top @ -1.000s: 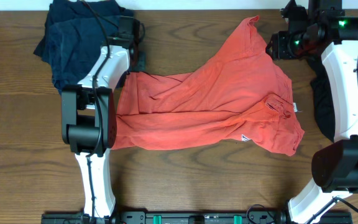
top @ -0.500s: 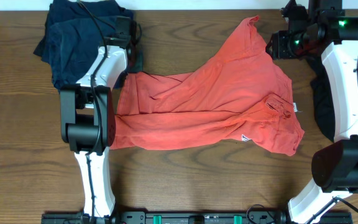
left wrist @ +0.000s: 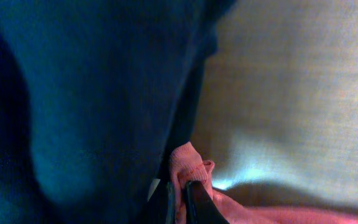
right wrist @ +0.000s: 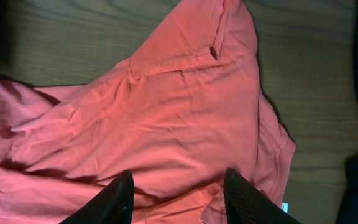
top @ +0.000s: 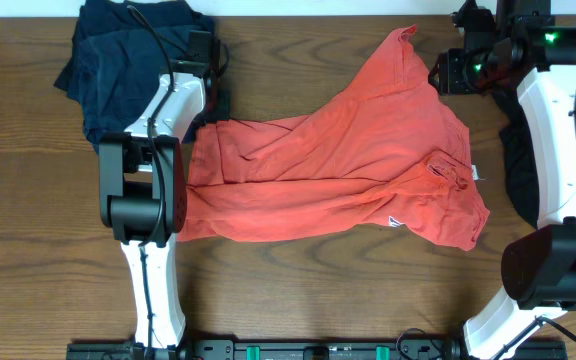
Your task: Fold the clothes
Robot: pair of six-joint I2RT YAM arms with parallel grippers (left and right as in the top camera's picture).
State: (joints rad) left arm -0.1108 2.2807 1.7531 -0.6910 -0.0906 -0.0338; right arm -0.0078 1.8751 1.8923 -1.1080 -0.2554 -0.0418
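Well, I count one red-orange T-shirt (top: 368, 170) lying rumpled across the middle of the table (top: 28, 250), one navy heap (top: 118, 60) at the far left corner, and one dark garment (top: 516, 170) beside my right arm. My left pincer (left wrist: 180, 190) is clamped tight on a fold of the shirt's edge next to the navy heap. My right pincer (right wrist: 180, 196) hangs half spread above the shirt's upper part, holding nothing.

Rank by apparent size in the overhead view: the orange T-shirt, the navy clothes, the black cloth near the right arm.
1. orange T-shirt
2. navy clothes
3. black cloth, partly hidden by the right arm, so its full size is unsure.
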